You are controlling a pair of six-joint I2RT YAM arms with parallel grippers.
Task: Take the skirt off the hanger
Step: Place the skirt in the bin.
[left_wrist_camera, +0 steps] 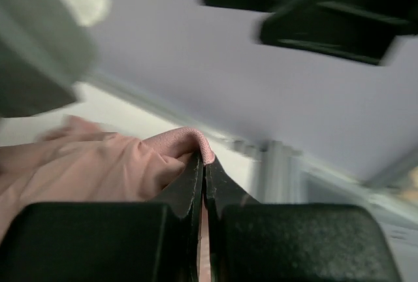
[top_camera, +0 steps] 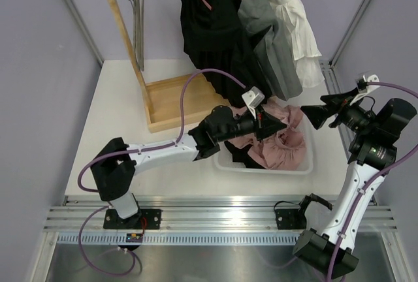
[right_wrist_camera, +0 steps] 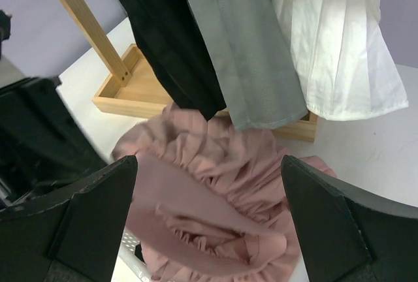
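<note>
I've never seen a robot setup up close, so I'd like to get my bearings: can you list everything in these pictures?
clothes rack: one, light wood, back of the table
empty hangers: a few, grey, left end of the rail
black garment: at least one, black, hanging mid-rail
grey skirt: one, grey, hanging right of the black
white skirt: one, white, hanging at the rail's right end
bin: one, white, in front of the rack
pink skirt: one, pink, crumpled in the bin
table: one, white, under everything
left hand: one, black, shut on the pink skirt's edge
right hand: one, black, open, right of the bin
</note>
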